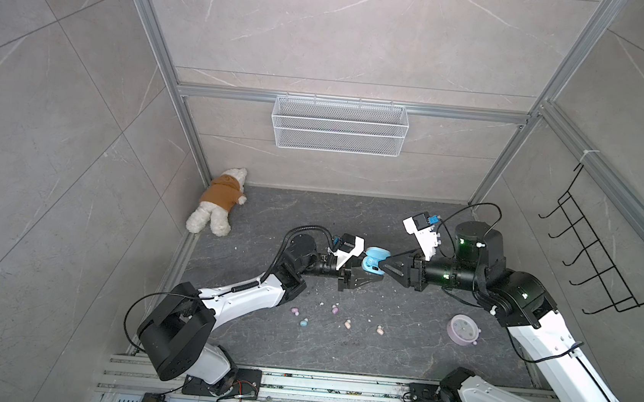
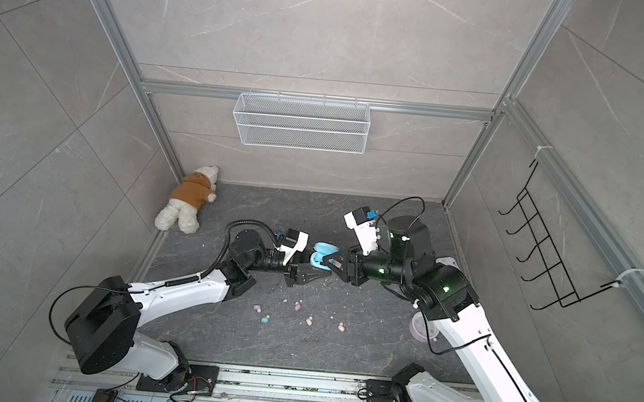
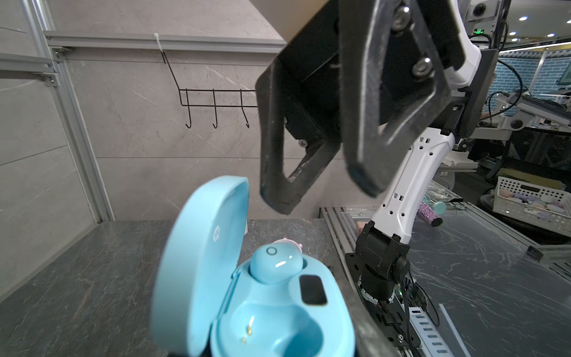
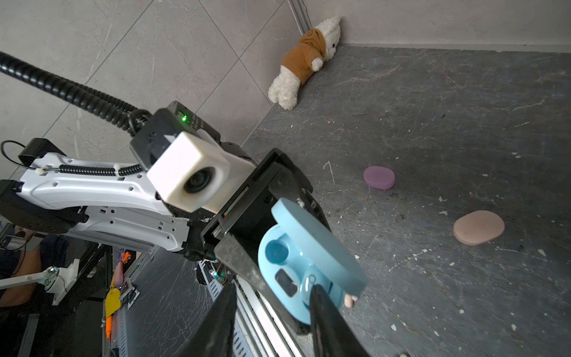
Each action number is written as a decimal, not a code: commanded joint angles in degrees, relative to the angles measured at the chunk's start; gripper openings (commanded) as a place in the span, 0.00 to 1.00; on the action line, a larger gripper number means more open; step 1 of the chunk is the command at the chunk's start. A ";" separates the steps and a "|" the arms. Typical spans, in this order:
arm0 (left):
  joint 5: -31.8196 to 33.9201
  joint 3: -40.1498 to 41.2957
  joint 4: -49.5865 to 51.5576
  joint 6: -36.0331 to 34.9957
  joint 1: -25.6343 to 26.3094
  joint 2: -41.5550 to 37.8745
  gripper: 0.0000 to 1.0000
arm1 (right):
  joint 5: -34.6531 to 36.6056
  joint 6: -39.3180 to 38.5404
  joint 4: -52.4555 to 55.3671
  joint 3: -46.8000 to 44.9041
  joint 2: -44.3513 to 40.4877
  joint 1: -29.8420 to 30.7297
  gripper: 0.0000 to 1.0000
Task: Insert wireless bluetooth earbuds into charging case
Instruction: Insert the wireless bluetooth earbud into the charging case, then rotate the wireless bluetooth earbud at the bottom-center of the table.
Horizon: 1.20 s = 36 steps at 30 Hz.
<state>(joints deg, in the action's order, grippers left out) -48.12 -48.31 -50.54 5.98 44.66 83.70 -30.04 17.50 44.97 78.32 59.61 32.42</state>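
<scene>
Over the gray table [image 1: 399, 348], left gripper [image 1: 370, 270] holds the open case [image 3: 268, 312]. Right gripper [image 3: 323, 191], jaws apart and empty, should rise straight up from the seated bud [image 3: 276, 264]; keep case level.

The charging case [image 1: 374, 254] is held above the middle of the table [image 1: 398, 360], between the left gripper's [image 1: 371, 270] jaws, with its lid raised on the far side. One earbud [image 3: 276, 262] sits in one of its two wells. The right gripper [image 1: 386, 262] faces the case from the right, its tips just beside it. In front of both grippers, toward the arm bases, five loose earbuds [image 1: 347, 324] lie scattered in a rough row. A round pink object lies to their right, beside the right arm. A plush bear [image 1: 219, 201] lies in the far left corner. A wire basket [image 1: 339, 126] hangs on the back wall and a hook rack [image 1: 604, 250] on the right wall.
</scene>
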 commanded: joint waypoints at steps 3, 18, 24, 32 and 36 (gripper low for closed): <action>1.56 1.74 -4.25 0.87 -5.00 -1.90 0.14 | -2.91 -0.18 3.46 0.83 -2.43 -0.21 0.45; 0.20 3.61 8.00 -3.25 -21.86 -10.87 0.14 | 8.91 10.07 -11.34 -24.24 -4.96 11.35 0.49; 0.61 3.75 6.86 -3.02 -26.75 -10.51 0.14 | 19.39 14.59 -21.33 -25.71 8.87 24.79 0.50; 1.60 2.39 2.43 -1.67 -32.39 -7.92 0.14 | 31.25 11.94 -18.41 -14.02 30.53 34.89 0.50; 1.34 1.70 0.39 -0.36 -34.18 -5.66 0.14 | 33.10 12.52 -15.75 -8.52 37.59 36.64 0.51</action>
<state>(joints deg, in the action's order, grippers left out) -46.63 -44.34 -45.34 4.80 11.42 77.06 -1.39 30.04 26.94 66.02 94.30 67.94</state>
